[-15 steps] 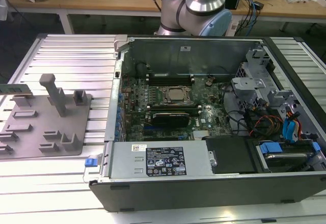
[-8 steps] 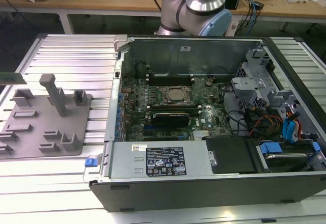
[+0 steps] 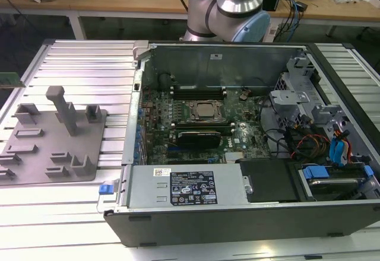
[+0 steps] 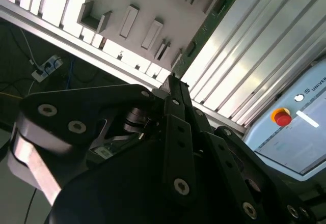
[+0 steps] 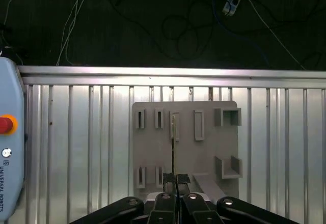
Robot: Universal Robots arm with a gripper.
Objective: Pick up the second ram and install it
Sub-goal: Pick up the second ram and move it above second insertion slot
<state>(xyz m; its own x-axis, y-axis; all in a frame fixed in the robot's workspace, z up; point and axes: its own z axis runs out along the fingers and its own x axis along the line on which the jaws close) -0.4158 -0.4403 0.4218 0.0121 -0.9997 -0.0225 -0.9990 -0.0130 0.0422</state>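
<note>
We see the gripper clamped shut on the ram, which it holds edge-on over the grey plate and clear of the plate's holder blocks. From this we judge the pickup done. The installing is left: the open case stands beside the plate, toward the exterior view's right, and the stick is nowhere near its board. In the second wrist view the ram looks like a long, thin green strip with small dark parts, reaching out from the fingertips past the plate's edge.
</note>
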